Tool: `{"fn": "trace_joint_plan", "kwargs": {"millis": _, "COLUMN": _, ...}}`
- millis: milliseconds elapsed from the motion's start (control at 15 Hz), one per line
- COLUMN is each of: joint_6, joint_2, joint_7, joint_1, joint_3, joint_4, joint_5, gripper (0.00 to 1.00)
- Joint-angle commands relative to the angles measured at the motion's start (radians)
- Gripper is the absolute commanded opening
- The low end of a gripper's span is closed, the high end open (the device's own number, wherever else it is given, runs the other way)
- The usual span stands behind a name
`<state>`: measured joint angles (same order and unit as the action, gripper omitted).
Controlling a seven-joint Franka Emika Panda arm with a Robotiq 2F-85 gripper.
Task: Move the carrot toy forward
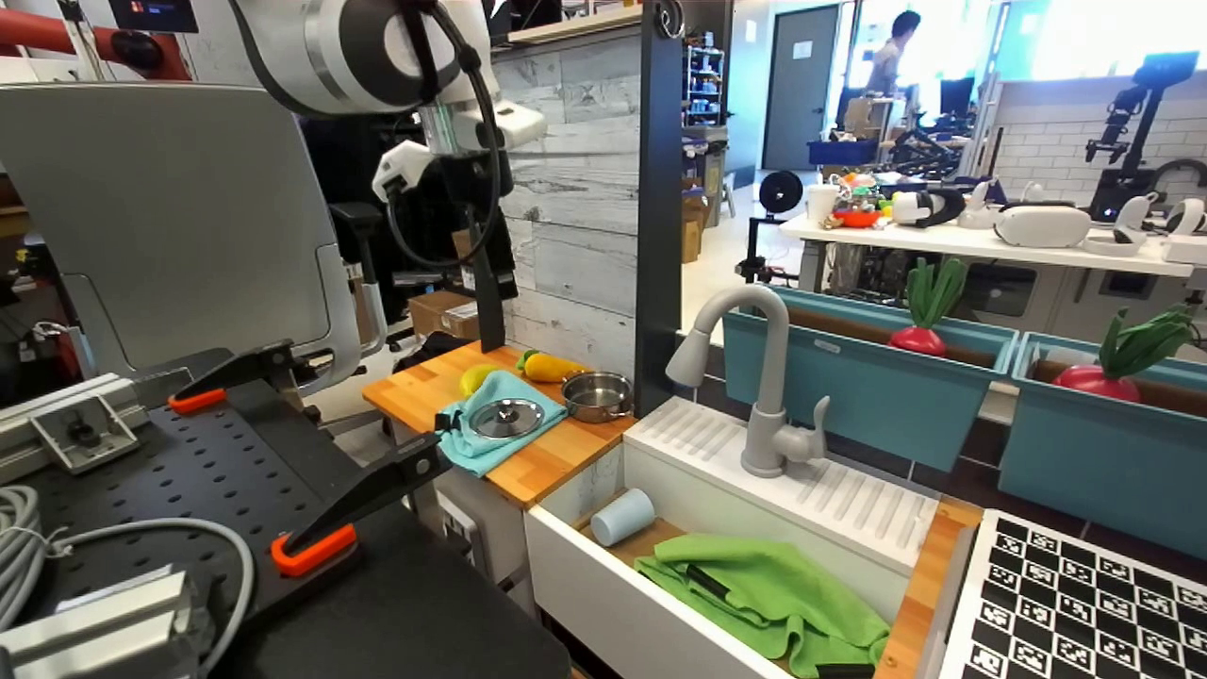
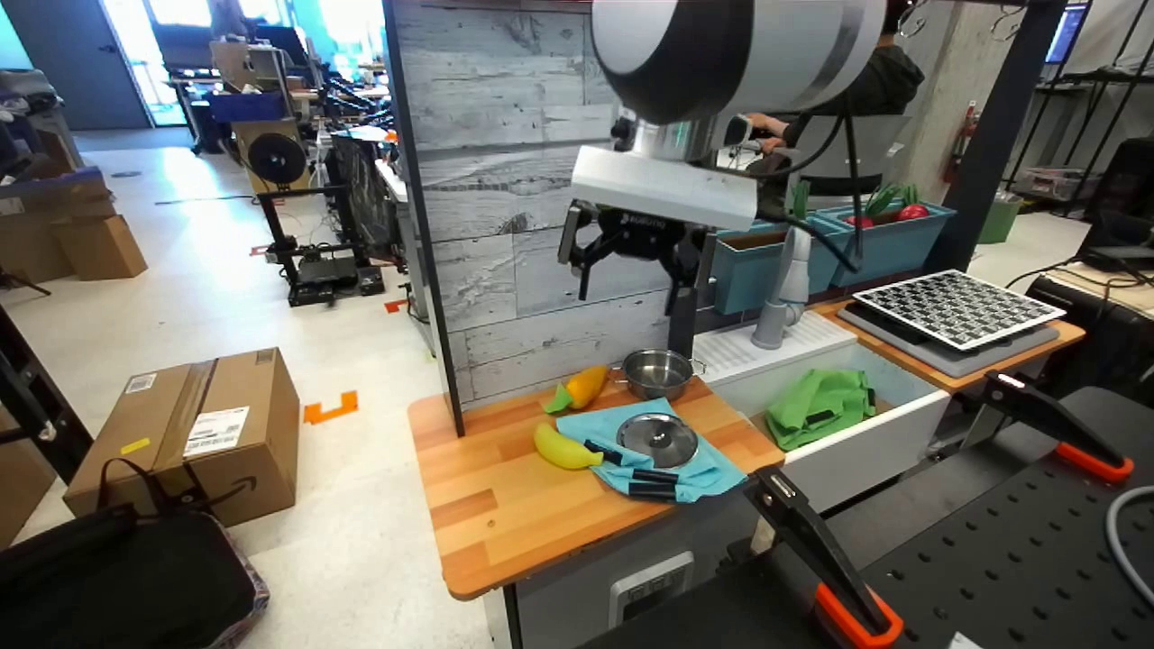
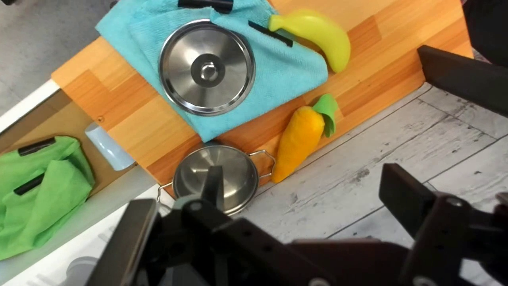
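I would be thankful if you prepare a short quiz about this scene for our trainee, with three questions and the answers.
1. Choose: the lid rests on (a) the pot, (b) the teal cloth, (c) the banana.
2. True or false: the hand is open, and the carrot toy lies on the wooden counter.
3. What shares the sink with the green cloth?

Key: 1. b; 2. true; 3. the light blue cup.

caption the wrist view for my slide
Wrist view: open fingers, a carrot toy beside a metal pot, a lid on teal cloth, and a banana.
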<state>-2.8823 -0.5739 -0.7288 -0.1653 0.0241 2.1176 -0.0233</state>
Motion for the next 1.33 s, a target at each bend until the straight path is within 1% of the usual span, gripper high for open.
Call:
{"fn": "trace_joint_plan", "kwargs": {"millis": 0, "joint_6": 0.085, "joint_2": -0.164, "joint_7": 0.019, "joint_1": -0.057, "joint_3": -0.038, "joint_4": -0.194, "joint_5": 0.066, "gripper": 1.0}}
{"fn": "trace_joint_plan", "kwargs": {"millis": 200, "joint_6": 0.146, "joint_2": -0.263, "joint_7": 0.012, "joint_1": -0.081, "joint_3": -0.057, "joint_4": -0.303, "joint_5": 0.075, "gripper": 1.0}}
{"fn": "trace_joint_plan", "kwargs": {"millis": 333, "joint_6": 0.174, "joint_2": -0.32, "joint_7": -0.02, "joint_1": -0.121, "joint_3": -0.102, "joint_4": -0.366, "joint_5": 0.059, "gripper": 1.0}}
{"fn": "trace_joint_plan", "kwargs": {"millis": 600, "joint_6": 0.245, "joint_2": -0.423, "joint_7": -0.066, "joint_1": -0.172, "joint_3": -0.168, "joint_4": -0.492, "joint_5": 0.041, "gripper": 1.0}}
{"fn": "trace_joint_plan", "kwargs": {"millis": 1000, "joint_6": 0.313, "joint_2": -0.529, "joint_7": -0.106, "joint_1": -0.235, "joint_3": -0.223, "joint_4": -0.643, "joint_5": -0.002, "gripper": 1.0}}
{"fn": "trace_joint_plan", "kwargs": {"millis": 1267, "joint_6": 0.375, "joint_2": -0.592, "joint_7": -0.117, "joint_1": -0.254, "joint_3": -0.241, "joint_4": -0.742, "joint_5": -0.034, "gripper": 1.0}}
